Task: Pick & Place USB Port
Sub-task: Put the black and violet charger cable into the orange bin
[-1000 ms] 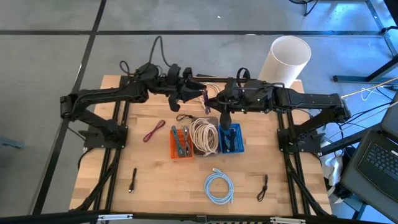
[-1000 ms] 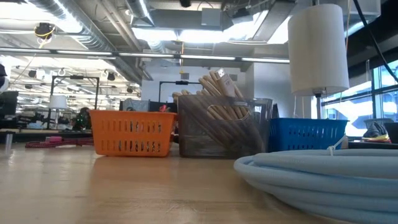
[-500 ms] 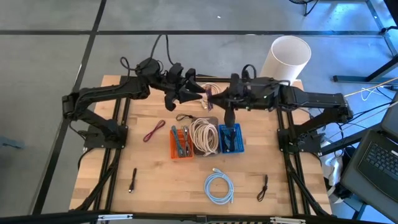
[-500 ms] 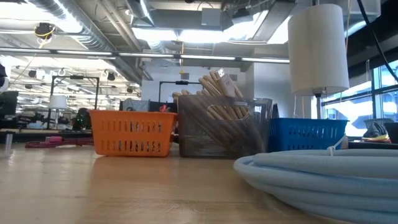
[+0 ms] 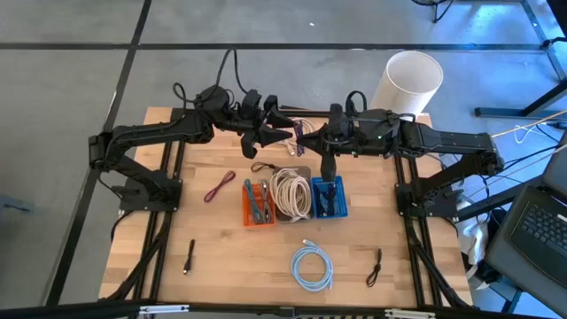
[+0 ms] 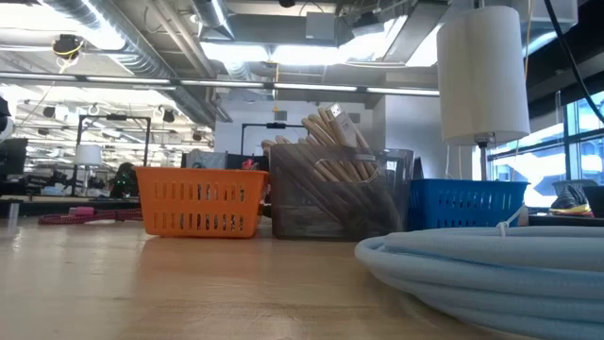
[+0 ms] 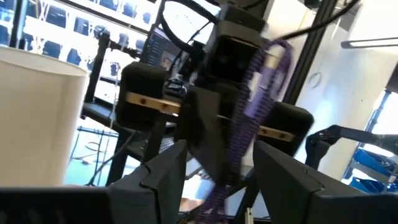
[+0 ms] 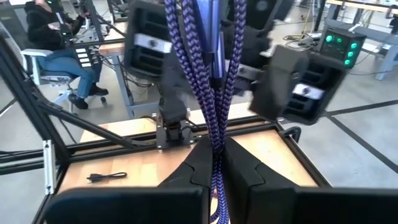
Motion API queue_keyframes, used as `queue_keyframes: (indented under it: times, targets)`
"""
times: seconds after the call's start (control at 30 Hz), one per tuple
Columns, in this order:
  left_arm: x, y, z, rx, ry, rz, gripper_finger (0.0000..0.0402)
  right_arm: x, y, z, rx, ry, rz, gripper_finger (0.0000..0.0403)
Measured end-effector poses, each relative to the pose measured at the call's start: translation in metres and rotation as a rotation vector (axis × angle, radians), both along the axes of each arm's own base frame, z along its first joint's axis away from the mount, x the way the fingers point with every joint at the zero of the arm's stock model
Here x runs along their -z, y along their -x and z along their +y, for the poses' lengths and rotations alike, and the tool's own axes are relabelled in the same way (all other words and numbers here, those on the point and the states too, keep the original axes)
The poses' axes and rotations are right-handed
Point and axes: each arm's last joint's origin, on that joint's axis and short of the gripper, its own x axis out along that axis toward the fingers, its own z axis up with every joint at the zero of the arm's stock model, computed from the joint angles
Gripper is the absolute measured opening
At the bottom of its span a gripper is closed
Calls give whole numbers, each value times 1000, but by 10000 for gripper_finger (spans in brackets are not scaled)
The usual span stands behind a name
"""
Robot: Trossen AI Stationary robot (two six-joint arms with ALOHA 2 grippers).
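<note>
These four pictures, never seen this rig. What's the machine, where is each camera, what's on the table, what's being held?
It is a robot with two dark arms mounted at a wooden table.

The overhead picture looks straight down on everything. The low one sits at table height. The other two come from cameras on each arm's wrist.

On the table: an orange basket, a clear bin of beige cable and a blue basket in a row; a light blue cable coil in front; a red cable and two small black cables lying loose. A white cylinder stands at the far corner.

The two arms meet in mid-air behind the bins. The right gripper has its jaws shut on a purple braided cable. The left gripper faces it with jaws apart on either side of the cable.
</note>
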Motion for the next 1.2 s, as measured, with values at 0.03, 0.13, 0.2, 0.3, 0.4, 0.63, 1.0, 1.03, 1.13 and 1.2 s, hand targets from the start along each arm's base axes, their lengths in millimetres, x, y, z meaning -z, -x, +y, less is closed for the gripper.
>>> queue_keyframes:
  times: [0.03, 0.13, 0.2, 0.3, 0.4, 0.63, 1.0, 1.03, 1.13, 1.2]
  targets:
    - [0, 0, -1, 3, 0, 0, 181, 0, 0, -1, 3, 0, 0, 16]
    - [0, -1, -2, 11, -2, -3, 186, 0, 0, -3, 8, 0, 0, 15]
    - [0, -1, -3, 11, -1, -3, 187, 0, 0, -4, 8, -1, 1, 15]
    - [0, -1, -4, -3, -12, -8, 187, 0, 0, -6, 9, -4, 0, 15]
    - [0, -2, -5, -23, -8, -10, 187, 0, 0, -5, 3, -8, -2, 15]
    - [-1, -2, -4, -70, -45, -23, 187, -4, -1, -5, -12, -29, -48, 15]
    - [-1, -2, -4, -86, -47, -34, 187, 4, -13, -4, -19, -36, -27, 15]
    - [-1, -2, -4, -81, -46, -34, 187, 5, -14, -4, -22, -37, -26, 15]
    - [-1, -2, -4, -74, -43, -32, 187, 6, -14, -4, -25, -37, -20, 15]
    - [-1, -2, -4, -71, -44, -31, 183, 6, -14, -4, -25, -37, -21, 15]
